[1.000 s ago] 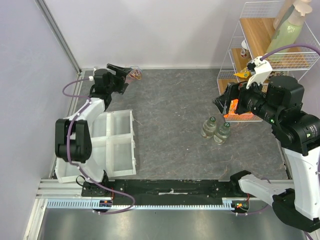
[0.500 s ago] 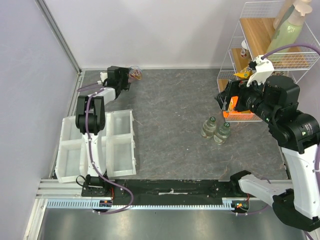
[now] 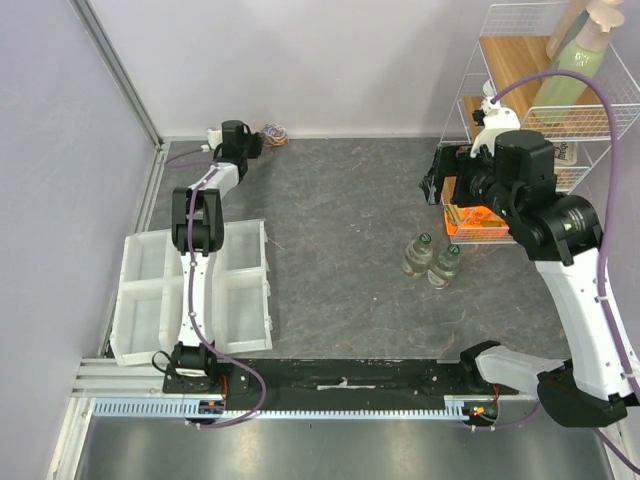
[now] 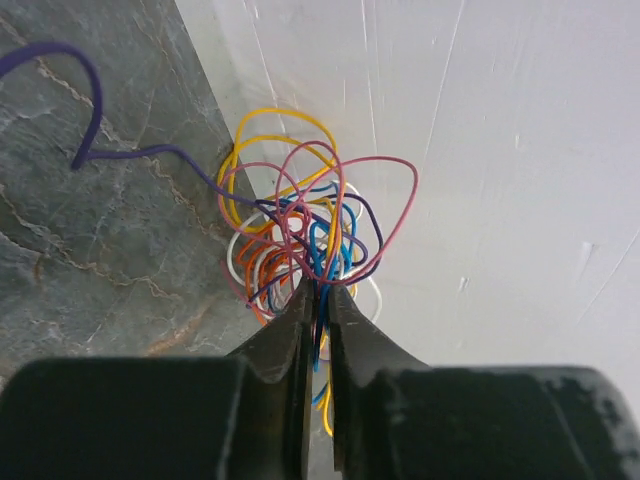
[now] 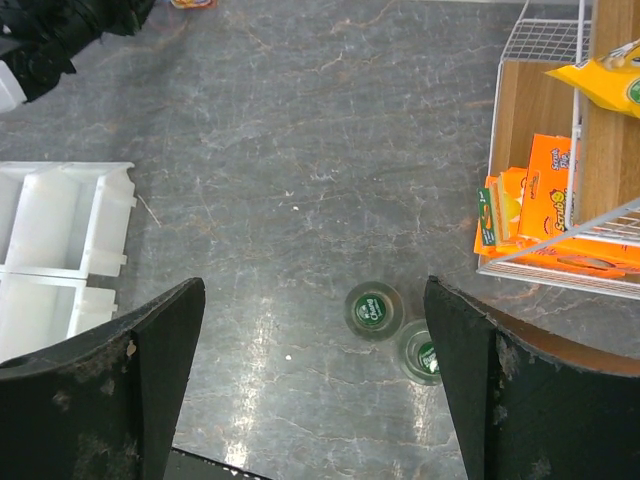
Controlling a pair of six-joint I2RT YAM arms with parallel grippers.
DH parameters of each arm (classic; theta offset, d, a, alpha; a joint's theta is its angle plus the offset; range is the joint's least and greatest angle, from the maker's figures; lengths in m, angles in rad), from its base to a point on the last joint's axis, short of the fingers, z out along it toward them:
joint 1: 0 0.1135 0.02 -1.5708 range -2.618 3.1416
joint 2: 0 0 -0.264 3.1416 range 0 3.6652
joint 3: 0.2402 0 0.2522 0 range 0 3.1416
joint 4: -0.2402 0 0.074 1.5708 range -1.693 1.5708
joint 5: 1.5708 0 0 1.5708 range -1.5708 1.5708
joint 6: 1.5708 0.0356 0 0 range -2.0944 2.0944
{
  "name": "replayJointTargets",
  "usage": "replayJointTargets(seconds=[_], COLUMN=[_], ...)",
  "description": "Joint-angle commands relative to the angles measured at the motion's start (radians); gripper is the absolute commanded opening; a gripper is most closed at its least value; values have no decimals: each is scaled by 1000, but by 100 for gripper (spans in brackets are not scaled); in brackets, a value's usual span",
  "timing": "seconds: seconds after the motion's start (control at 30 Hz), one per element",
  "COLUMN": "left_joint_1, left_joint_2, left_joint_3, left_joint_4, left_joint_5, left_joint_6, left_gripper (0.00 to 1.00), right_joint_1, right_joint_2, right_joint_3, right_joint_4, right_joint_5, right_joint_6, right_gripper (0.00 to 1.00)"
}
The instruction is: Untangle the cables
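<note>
**Left fingers nipped on the wire tangle at the wall**

The cables [image 4: 300, 225] are a bunch of thin wire loops in yellow, pink, blue, orange, white and dark purple. They lie heaped where the grey marbled table top [image 4: 90, 230] meets the white wall [image 4: 500, 150]. In the left wrist view the bunch fans out just beyond the fingertips of the left gripper [image 4: 318, 300]. Its two black fingers are drawn almost together, with a few blue and dark strands caught in the narrow slit between them. One dark purple strand runs out of the bunch across the table, away to the left of those fingers. From above, the bunch is a small coloured knot at the far edge of the table, right at the tip of the outstretched left arm.

The right gripper [image 5: 312, 300] hangs high over the table, well apart from the cables. Its two black fingers are spread wide with nothing between them. Below the gap between them stand two clear glass bottles with green caps [image 5: 375, 308], close side by side. Left of the left-hand finger lies a white plastic compartment tray [image 5: 50, 250]. Right of the other finger is a white wire rack with wooden shelves [image 5: 545, 40], holding orange cardboard boxes [image 5: 560, 200] and a yellow packet [image 5: 610, 85].
</note>
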Motion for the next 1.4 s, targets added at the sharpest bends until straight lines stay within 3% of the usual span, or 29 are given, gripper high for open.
replayJointTargets(seconds=[0.0,0.1,0.33,0.53,0.83,1.1,1.2,1.23,1.3,1.37], left_joint_1=[-7,-24,-122,-270,-531,-706,-717,-715,-715,-714], left_joint_2=[-66,-204,-655,-1000,-1293,-1287,-1307,-1316,-1329,-1349], left_joint_3=[4,-134,-622,-924,-1150,-1176,-1176,-1181,-1181,-1196], left_joint_4=[-16,-11,-45,-175,-288,-343,-398,-410,-461,-508], left_joint_5=[44,142,230,251,259,239,246,262,305,319], left_joint_6=[162,282,566,761,789,818,804,799,805,813], left_gripper=[10,2,2,2,2,4,13,28,43,51], right_joint_1=[3,3,6,41,187,238,273,293,342,392], right_joint_2=[38,64,75,63,113,193,211,208,196,178], right_joint_3=[30,13,-168,-318,-380,-418,-438,-459,-505,-547], right_joint_4=[1,-27,-21,22,93,197,215,223,261,293], right_joint_5=[-9,-49,-110,-147,-196,-213,-224,-216,-192,-166], right_joint_6=[-34,-60,-59,-48,0,50,92,102,115,118], right_gripper=[98,98,98,98,98,98,98,98,98,98])
